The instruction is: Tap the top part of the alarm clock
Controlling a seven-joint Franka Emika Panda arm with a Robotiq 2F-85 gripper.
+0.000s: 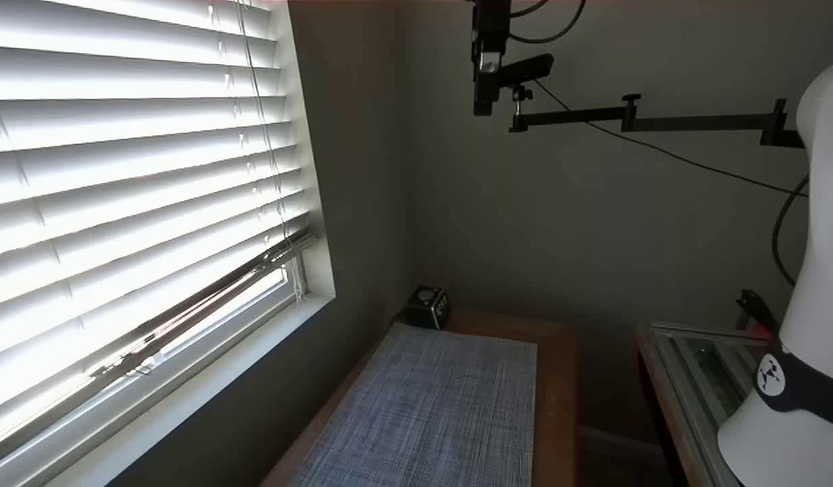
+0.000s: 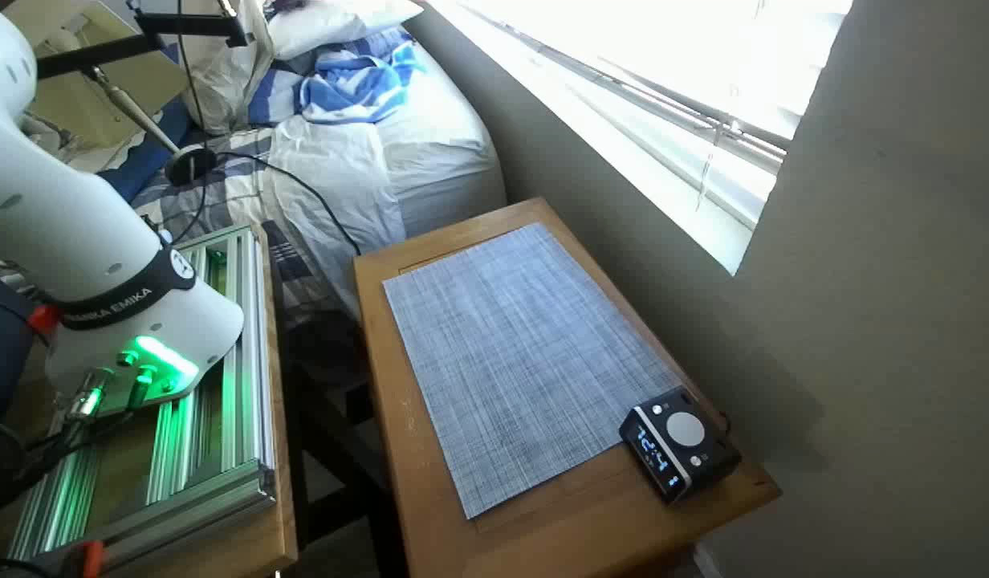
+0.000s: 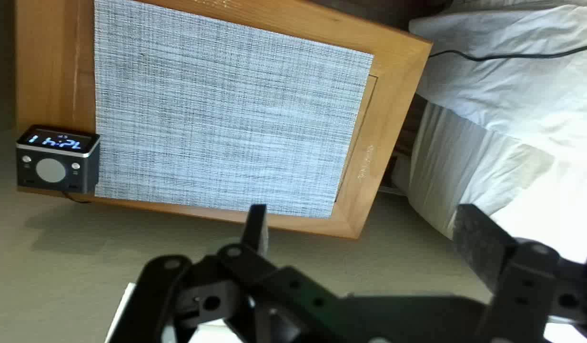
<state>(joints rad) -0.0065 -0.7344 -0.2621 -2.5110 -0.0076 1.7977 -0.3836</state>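
While a white-sheeted bed (image 2: 438,160) lay across the upper left of the frame in an exterior view, a brown wooden desk (image 2: 543,546) ran from the middle to the bottom edge. A grey woven rectangular mat (image 2: 527,353) covered much of its top. Along the bottom of the wrist view, the black fingers (image 3: 481,247) were spread wide, with nothing held between them. At the left of that frame, well apart from them, the black boxy alarm clock (image 3: 57,162) sat on the desk at a corner of the mat. Its dark top part (image 2: 711,444) adjoined a lit bluish display (image 3: 55,141) and carried a pale round disc (image 3: 50,170) and two silvery buttons (image 3: 75,166).
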